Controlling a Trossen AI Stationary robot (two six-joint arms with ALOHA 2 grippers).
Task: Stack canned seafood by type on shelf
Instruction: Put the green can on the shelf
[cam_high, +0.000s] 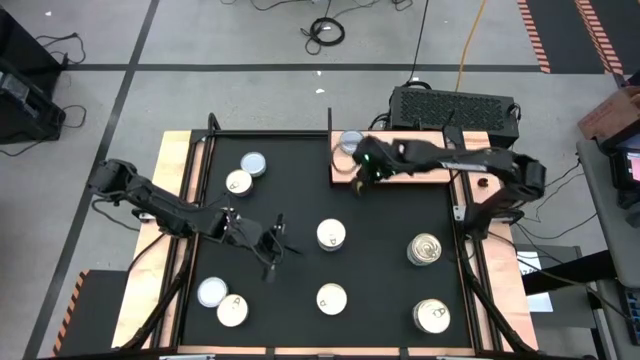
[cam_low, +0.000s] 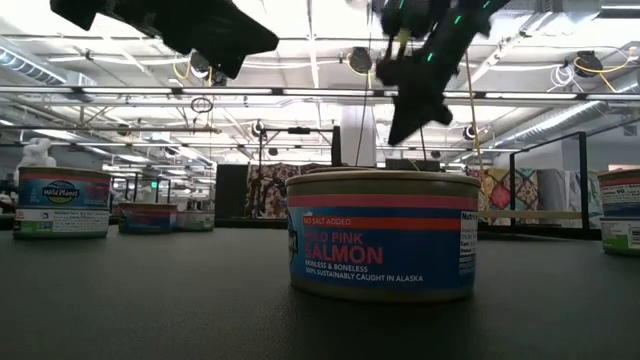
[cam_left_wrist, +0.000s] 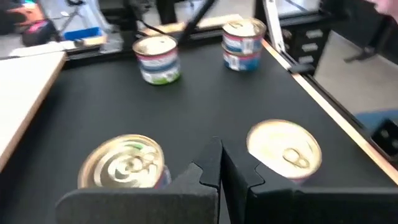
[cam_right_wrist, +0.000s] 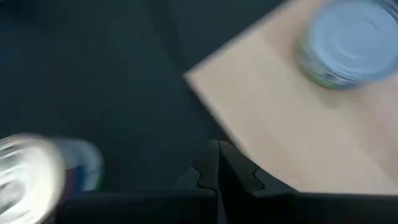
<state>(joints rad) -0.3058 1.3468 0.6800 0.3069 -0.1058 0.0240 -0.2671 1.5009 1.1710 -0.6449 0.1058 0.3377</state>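
The wooden shelf (cam_high: 410, 168) lies at the mat's far right, and one silvery-blue can (cam_high: 350, 142) stands on its left end (cam_right_wrist: 351, 43). The other cans stand scattered on the black mat: two at the far left (cam_high: 245, 173), two at the near left (cam_high: 222, 301), cream-topped ones at the middle (cam_high: 331, 234) and near middle (cam_high: 331, 298), and gold-topped ones at the right (cam_high: 425, 249) and near right (cam_high: 432, 316). My right gripper (cam_high: 361, 182) (cam_right_wrist: 219, 163) hovers shut and empty over the shelf's near-left corner. My left gripper (cam_high: 274, 246) (cam_left_wrist: 219, 167) hovers shut and empty over the mat's left middle, facing two cans (cam_left_wrist: 124, 163) (cam_left_wrist: 285, 148).
A raised frame (cam_high: 270, 133) edges the mat. A black box (cam_high: 455, 105) sits beyond the shelf's far side. In the low view a pink salmon can (cam_low: 382, 235) stands close, with both arms above it. Bare mat lies between the shelf and the middle cans.
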